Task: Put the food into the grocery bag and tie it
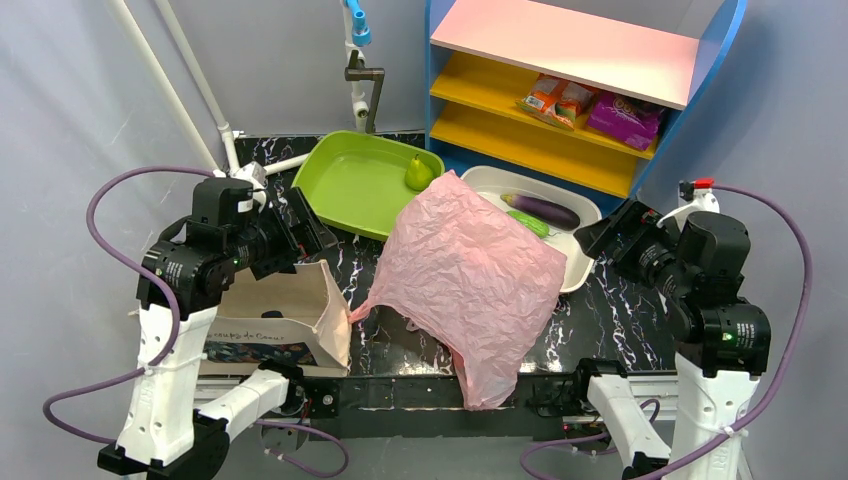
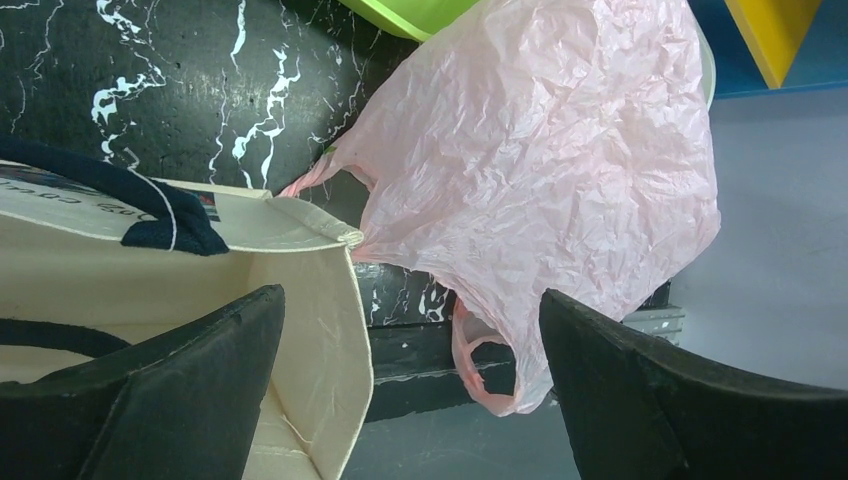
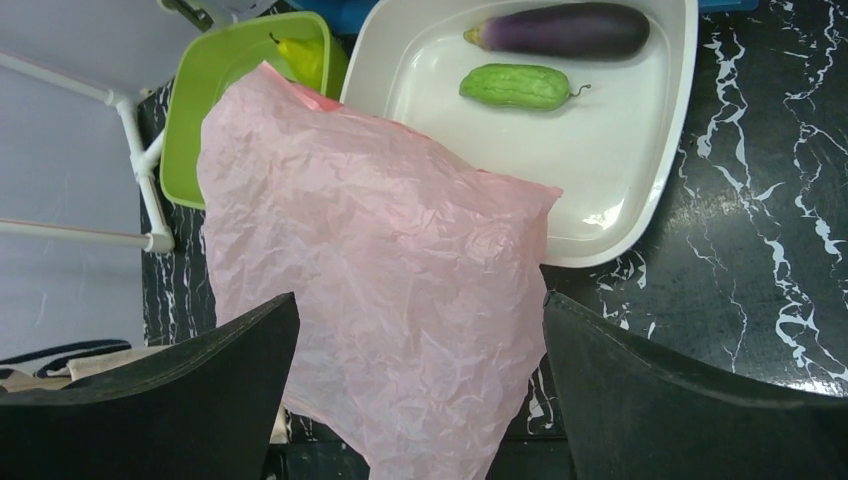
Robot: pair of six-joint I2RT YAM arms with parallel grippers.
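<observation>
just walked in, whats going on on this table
Nothing is being handled yet. The left claw and right claw are both open and empty. The pink plastic bag lies crumpled and flat on the table, overlapping the edges of the green tray and the white tray. The pear sits in the green tray; the eggplant and the green vegetable lie in the white one. No food is in the bag.

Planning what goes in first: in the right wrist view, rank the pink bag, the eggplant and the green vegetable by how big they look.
1. pink bag, by far
2. eggplant
3. green vegetable, shorter
</observation>
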